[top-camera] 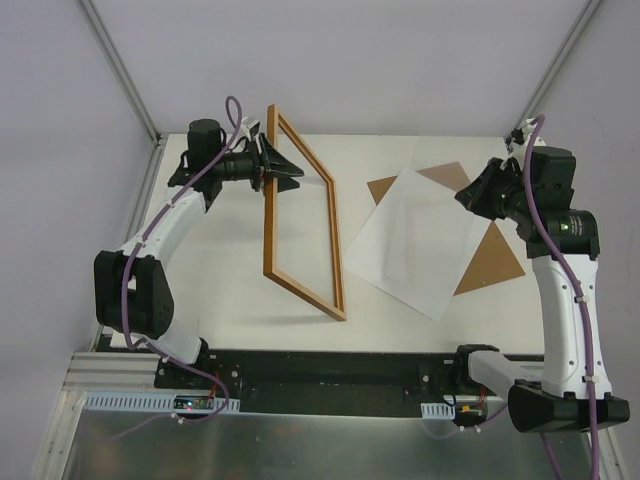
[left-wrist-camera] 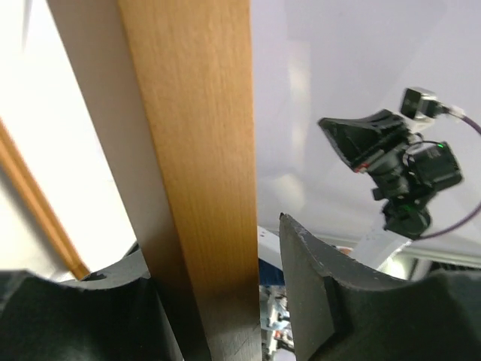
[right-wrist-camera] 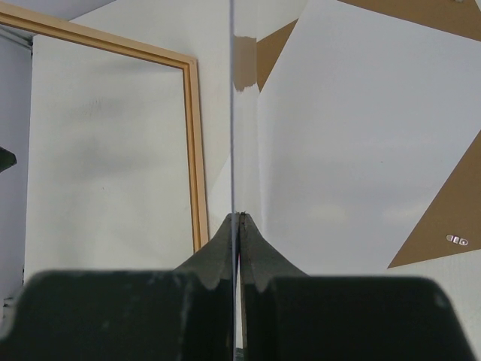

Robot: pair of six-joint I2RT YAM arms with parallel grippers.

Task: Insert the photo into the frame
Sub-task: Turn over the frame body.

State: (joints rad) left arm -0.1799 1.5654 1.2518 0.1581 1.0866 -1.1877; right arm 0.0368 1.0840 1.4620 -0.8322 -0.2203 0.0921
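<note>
White table [top-camera: 230, 290]: brown board [top-camera: 495, 262] lying flat, photo [top-camera: 400, 262] white-side-up overlapping it; frame [top-camera: 305, 294] standing on edge.

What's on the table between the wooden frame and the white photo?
A corner of the brown board. The top view shows it on a strip of white table between the frame and the photo.

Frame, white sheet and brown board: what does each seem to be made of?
Frame: wood, orange-brown with a smooth satin finish; fine grain shows in the left wrist view.
Photo: thin matte paper, plain white side up, lying flat.
Backing board: probably fibreboard; uniform matte brown, no grain visible.
</note>
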